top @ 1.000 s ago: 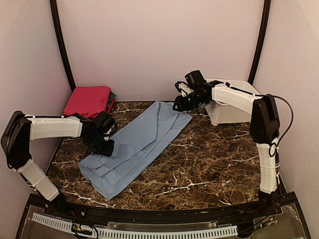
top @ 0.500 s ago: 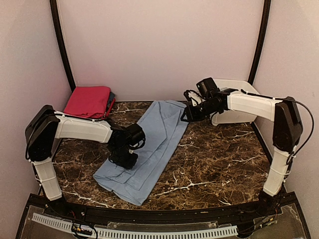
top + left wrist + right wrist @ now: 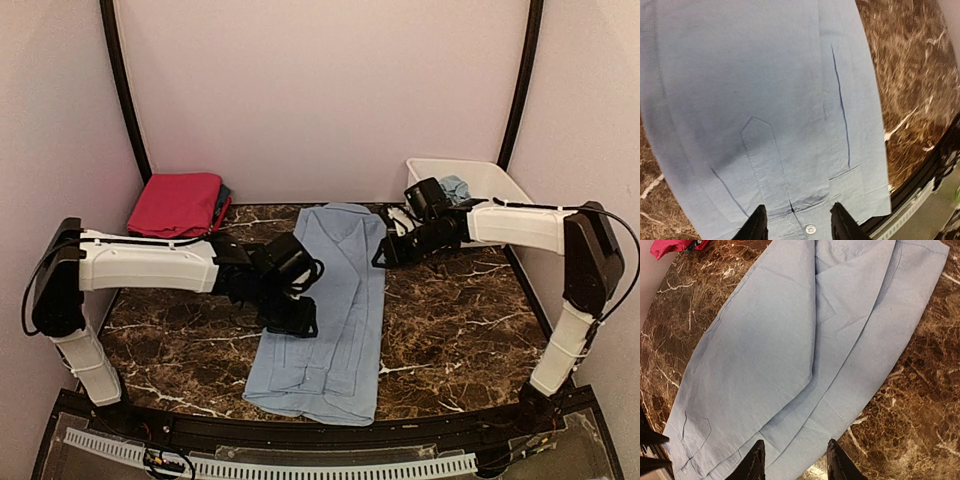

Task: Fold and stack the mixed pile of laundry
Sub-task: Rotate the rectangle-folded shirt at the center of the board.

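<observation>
A pale blue long-sleeved shirt lies flat, front to back, in the middle of the marble table [image 3: 460, 320]. My left gripper [image 3: 297, 320] is at its left edge near a cuff. In the left wrist view it [image 3: 798, 209] is open, with the cuff and a button [image 3: 810, 229] between its fingers. My right gripper [image 3: 383, 255] is at the shirt's far right edge. In the right wrist view it [image 3: 795, 442] is open over the cloth [image 3: 790, 340]. A folded magenta-pink piece [image 3: 178, 203] lies on a dark piece [image 3: 223, 198] at the back left.
A white plastic tub [image 3: 495, 178] stands at the back right with a pale blue cloth [image 3: 455, 187] inside. The table's front rail [image 3: 920, 200] runs just past the shirt's near end. Curved black frame posts stand at both back corners.
The shirt swung from a diagonal lie at the left to nearly straight front to back in the middle. Both grippers moved right with it, the left one also nearer the front.
</observation>
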